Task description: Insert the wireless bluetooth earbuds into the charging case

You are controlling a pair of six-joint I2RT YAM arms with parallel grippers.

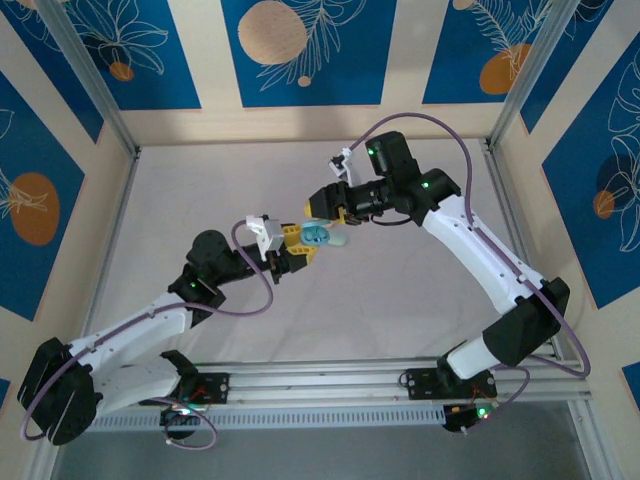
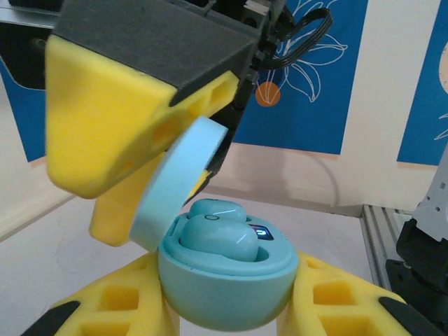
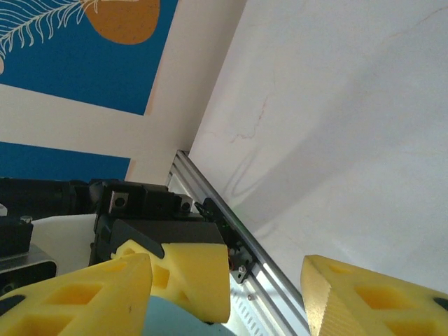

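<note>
- Your left pincer (image 2: 227, 308) is clenched on the charging case (image 2: 224, 280), one yellow finger on each side of the lower shell. The case is held up off the tabletop (image 1: 400, 300), roughly mid-workspace.
- The case lid (image 2: 183, 183) is open and tilted up and back on its hinge.
- Two earbuds (image 2: 217, 234), the same pale blue as the case, sit side by side in the wells. Both look seated, so I'd judge insertion done for this pair.
- Your right pincer (image 1: 322, 212) is just above the case with its jaws apart, gripping nothing. One of its fingers (image 2: 105, 133) rests against the back of the lid.
- Handling, case: light, hard, glossy and rounded, so I'd expect it to squirm or pop out under a squeeze. Grip low on the shell, below the seam, on opposite sides, as you do now.
- Handling, lid: thin with a small hinge, likely the weak point. Push on its outer face near the free edge. Don't pry sideways.
- Handling, buds: tiny, smooth and slippery. If one needs reseating, pinch lightly across its widest part and don't tilt the case.
- Risk: a hard press on the lid could roll the case within your left grip.
</note>
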